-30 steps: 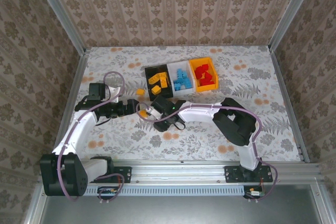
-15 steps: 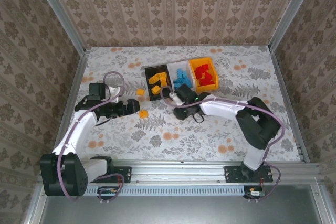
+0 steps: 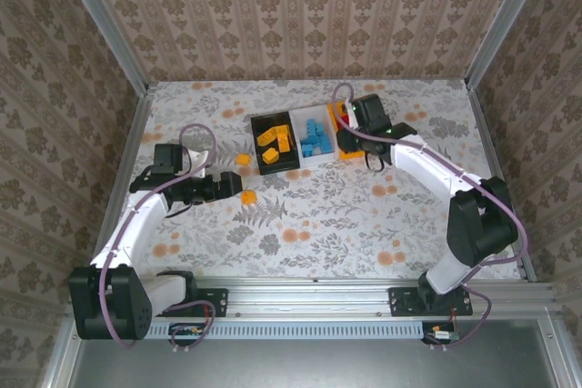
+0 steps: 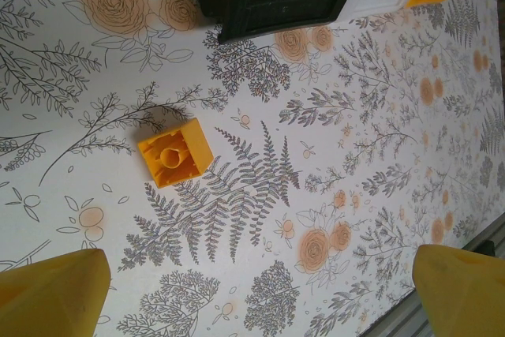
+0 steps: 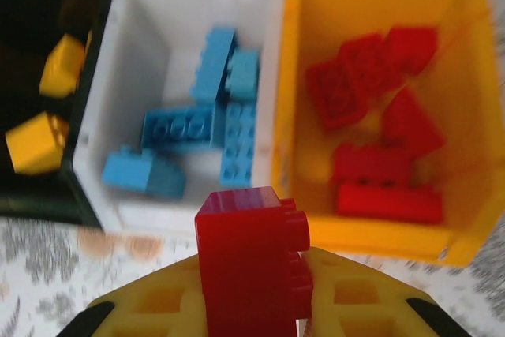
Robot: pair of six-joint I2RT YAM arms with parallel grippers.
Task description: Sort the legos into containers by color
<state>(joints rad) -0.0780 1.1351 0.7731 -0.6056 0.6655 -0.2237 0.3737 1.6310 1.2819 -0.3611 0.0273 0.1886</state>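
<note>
Red brick (image 5: 251,262) clamped in your right gripper (image 5: 252,293), poised over the near wall of the orange-yellow tray (image 5: 465,116), white tray (image 5: 142,21) and black tray (image 3: 257,121) alongside, toward the tabletop's (image 3: 409,224) far edge, your left gripper (image 4: 256,290) spread wide above a loose orange-yellow brick (image 4: 175,151) toward the left edge.

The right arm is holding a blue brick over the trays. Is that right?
Not quite. The brick in the right jaws is red, not blue. The right wrist view shows it, held over the trays.
</note>
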